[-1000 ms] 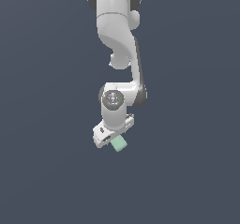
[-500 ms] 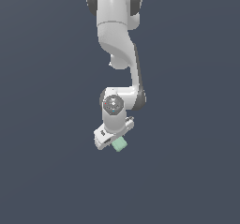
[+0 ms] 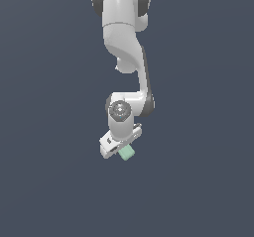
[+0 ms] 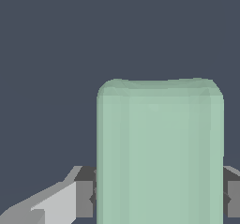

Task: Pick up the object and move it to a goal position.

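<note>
So this looks like the pick step, not the carry. The block (image 3: pixel 127 153) sits right at the tip of the gripper (image 3: pixel 122 150), poking out on the exterior view's right of the white hand. In the wrist view the block (image 4: pixel 159 153) fills the lower middle of the frame, with a dark pad (image 4: pixel 86 192) pressed against 1 side and another pad at the opposite edge. So the jaws are closed on it, 1 pad per side, and I'd call that a solid pinch.

The arm (image 3: pixel 124 37) hangs down from the top of the exterior view and the hand is tilted, so the block is held at an angle rather than square.

The annoying part: I can't see any goal marker in either view. It's just flat dark grey all round, and no visible surface edge either, so I can't tell if the block is off the floor.

My guess for the next move: keep the grip clamped and translate toward wherever the goal is. Main risk I'd watch for is the block slipping or twisting between the pads if the wrist swings fast.
</note>
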### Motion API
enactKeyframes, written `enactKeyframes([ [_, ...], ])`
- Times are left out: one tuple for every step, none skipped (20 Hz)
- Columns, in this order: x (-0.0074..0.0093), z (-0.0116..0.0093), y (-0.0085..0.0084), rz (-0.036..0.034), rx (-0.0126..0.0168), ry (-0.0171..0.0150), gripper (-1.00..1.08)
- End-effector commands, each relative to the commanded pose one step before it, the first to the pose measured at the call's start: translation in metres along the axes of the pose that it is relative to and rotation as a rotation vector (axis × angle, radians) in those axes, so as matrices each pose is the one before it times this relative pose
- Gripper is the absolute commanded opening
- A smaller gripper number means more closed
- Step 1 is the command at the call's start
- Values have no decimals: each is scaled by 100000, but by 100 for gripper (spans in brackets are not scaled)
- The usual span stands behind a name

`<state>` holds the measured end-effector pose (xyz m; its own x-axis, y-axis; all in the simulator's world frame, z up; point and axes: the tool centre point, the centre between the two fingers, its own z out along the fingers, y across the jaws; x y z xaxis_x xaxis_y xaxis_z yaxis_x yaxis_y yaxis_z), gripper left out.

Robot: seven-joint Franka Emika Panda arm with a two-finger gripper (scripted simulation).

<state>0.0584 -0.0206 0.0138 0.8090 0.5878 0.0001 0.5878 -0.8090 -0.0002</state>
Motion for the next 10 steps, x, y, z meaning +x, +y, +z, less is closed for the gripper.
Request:
enactKeyframes([
  [-51, -48, 4, 61, -30, -11, -100],
  [-32, -64, -50, 0, 0, 0, -100],
  [-45, -90, -70, 0, 0, 0, -100],
  [-58, -117, -91, 0, 0, 0, -100],
  [-72, -144, -112, 0, 0, 0, -100],
  [-86, -171, -133, 0, 0, 0, -100],
  [-100, -199, -155, 0, 0, 0, -100],
  [-114, -228, -178, 0, 0, 0, -100],
  [-129, -258, -201, 0, 0, 0, -100],
  [-144, -289, -225, 0, 0, 0, -100],
])
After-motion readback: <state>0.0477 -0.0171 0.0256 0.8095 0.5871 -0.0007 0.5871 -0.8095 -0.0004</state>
